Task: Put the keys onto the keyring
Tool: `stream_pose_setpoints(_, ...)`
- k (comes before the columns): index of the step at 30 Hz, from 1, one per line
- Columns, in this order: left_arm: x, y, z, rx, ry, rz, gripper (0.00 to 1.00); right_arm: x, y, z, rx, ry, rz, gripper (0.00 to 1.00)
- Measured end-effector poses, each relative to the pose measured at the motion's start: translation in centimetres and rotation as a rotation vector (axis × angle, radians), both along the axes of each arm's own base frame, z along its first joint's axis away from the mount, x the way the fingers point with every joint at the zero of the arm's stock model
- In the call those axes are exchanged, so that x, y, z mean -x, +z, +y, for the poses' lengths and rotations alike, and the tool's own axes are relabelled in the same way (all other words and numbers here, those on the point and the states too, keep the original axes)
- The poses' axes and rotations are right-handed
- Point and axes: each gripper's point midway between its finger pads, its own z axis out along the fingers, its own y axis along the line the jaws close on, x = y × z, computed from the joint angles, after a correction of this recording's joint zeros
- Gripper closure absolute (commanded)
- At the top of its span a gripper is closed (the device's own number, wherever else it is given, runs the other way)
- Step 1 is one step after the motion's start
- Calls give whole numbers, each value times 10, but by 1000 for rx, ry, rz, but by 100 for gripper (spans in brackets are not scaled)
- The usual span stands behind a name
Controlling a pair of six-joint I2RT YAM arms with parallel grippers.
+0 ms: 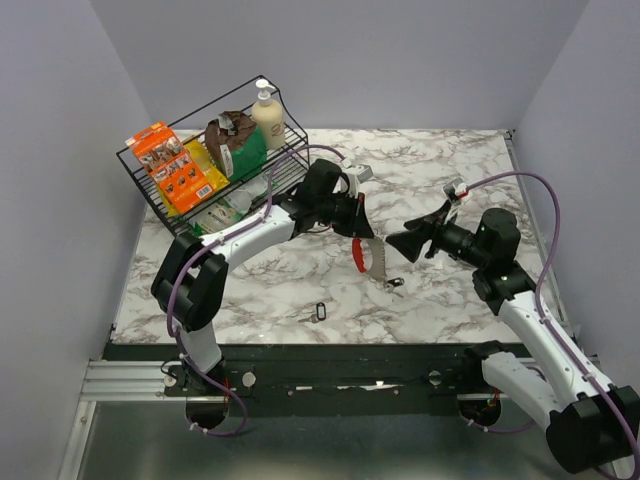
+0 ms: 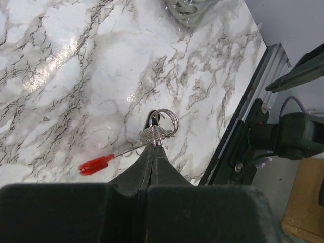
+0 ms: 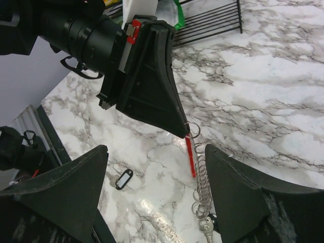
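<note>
Though aloft, keyring (image 1: pixel 366 252) far from edges.

The left arm reaches forward with its gripper (image 1: pixel 361 233) tipped downward, jaws pressed tight on the keyring (image 1: pixel 366 257) dangling just below the tips, and facing it, close by, the right gripper (image 1: pixel 394 243) is held level, its fingers (image 3: pixel 76 192) spread wide.

We count two pincers, the left pincer (image 2: pixel 154 148) and the right pincer (image 1: pixel 391 243); one keyring (image 3: pixel 190 154); two keys (image 1: pixel 320 311), the second key (image 1: pixel 396 283); one wire rack (image 1: pixel 285 165); one pump bottle (image 1: pixel 268 118).
</note>
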Motion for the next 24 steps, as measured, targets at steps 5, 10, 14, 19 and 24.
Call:
stream_pose_setpoints(5,8,20,3,27,-48,-62,100,18,14,8,-13,101,-54,14)
stream_pose_setpoints(10,19,42,4,69,-117,-126,100,37,40,18,-29,233,-133,14)
stream_pose_setpoints(14,30,50,5,89,-176,-154,100,50,51,22,-32,308,-180,14)
stream_pose_setpoints(19,53,57,6,100,-255,-170,100,62,53,25,-32,382,-199,21)
stream_pose_setpoints(24,75,77,8,137,-322,-211,100,70,57,29,-36,449,-210,27)
